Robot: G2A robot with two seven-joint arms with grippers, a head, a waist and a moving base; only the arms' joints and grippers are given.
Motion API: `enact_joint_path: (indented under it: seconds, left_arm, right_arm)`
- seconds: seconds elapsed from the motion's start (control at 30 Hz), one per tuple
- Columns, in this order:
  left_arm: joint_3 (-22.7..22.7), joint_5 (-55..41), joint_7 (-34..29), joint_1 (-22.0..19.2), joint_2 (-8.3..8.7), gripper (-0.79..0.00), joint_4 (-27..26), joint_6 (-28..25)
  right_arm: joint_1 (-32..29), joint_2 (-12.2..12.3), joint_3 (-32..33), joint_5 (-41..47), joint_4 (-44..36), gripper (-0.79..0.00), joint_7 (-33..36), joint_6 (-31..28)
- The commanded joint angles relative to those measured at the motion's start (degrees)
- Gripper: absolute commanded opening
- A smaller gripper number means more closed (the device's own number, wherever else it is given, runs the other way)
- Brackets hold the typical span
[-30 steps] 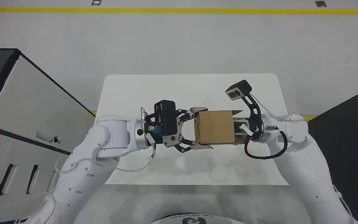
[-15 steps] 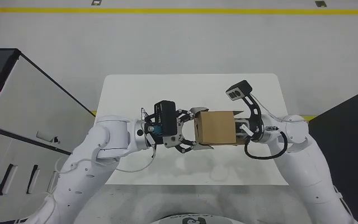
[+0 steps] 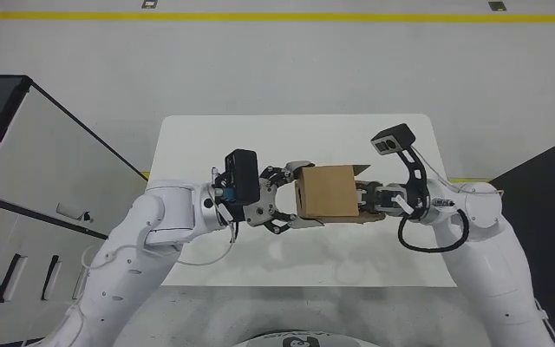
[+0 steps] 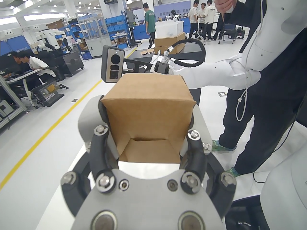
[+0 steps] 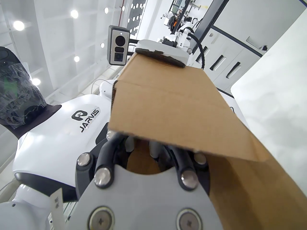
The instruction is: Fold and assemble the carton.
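Observation:
A brown carton (image 3: 328, 191) hangs in the air over the middle of the white table (image 3: 260, 139), held between both arms. My left gripper (image 3: 303, 194) clasps the carton's left end, one finger on the far side and one on the near side. The left wrist view looks into that end of the carton (image 4: 148, 101), with pale pads (image 4: 91, 113) against both walls and an inner flap folded in. My right gripper (image 3: 364, 202) is at the right end, its fingers close together on a flap. In the right wrist view a loose flap of the carton (image 5: 168, 106) hides the right gripper's (image 5: 144, 142) tips.
A black-framed cabinet (image 3: 35, 147) stands off the table's left side and a dark unit (image 3: 529, 186) off its right. Bare tabletop lies behind and in front of the carton.
The right arm has drawn back to the right, away from the carton's body. The carton and left gripper shifted slightly left and towards the far side, and the left wrist turned.

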Motion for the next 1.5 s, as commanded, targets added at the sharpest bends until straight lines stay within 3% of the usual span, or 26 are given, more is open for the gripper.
enact_joint_path:
  seconds: [0.0, 0.3, 0.4, 0.47, 0.5, 0.67, 1.03, 1.1, 1.47]
  left_arm:
    - [-0.12, -0.15, 0.44, 0.11, 0.02, -0.785, 0.33, -0.16]
    - [-0.31, -1.01, 2.08, 0.02, 0.02, -0.785, 1.31, -0.92]
    - [-0.16, -1.69, 2.90, -0.14, -0.04, -0.785, 1.70, -1.22]
    - [-0.16, -1.94, 3.10, -0.29, -0.06, -0.785, 1.98, -1.26]
    - [-0.14, -2.05, 3.16, -0.32, -0.06, -0.785, 2.10, -1.28]
    - [0.03, -2.92, 3.90, -0.29, -0.13, -0.785, 2.50, -1.34]
    - [0.25, -3.52, 4.14, -0.25, -0.18, -0.785, 2.70, -0.98]
    - [0.27, -3.93, 4.67, 0.42, -0.23, -0.785, 3.04, 0.10]
    - [-0.75, -7.39, 17.13, 3.26, -0.82, -0.785, 5.82, -3.89]
  right_arm:
    - [-0.42, 0.16, 1.18, 0.18, 0.15, -0.785, 0.89, -0.84]
    - [-2.21, 0.85, 7.54, 2.50, 0.70, -0.785, 4.49, -5.13]
    - [-2.84, 0.99, 9.14, 3.81, 0.96, -0.489, 5.22, -6.12]
    - [-3.15, 1.04, 10.36, 4.96, 1.22, -0.114, 5.50, -7.68]
    - [-3.29, 1.03, 10.97, 5.61, 1.29, 0.000, 5.69, -9.13]
    - [-4.63, 0.81, 12.18, 9.77, 2.48, 0.000, 4.55, -12.71]
    - [-4.67, 0.79, 12.22, 10.02, 2.52, 0.000, 4.33, -12.89]
    - [-4.96, 0.61, 12.43, 12.60, 2.58, 0.000, 1.72, -12.80]
    - [-7.67, -0.33, 17.33, 28.77, 6.33, 0.000, 3.07, -19.34]
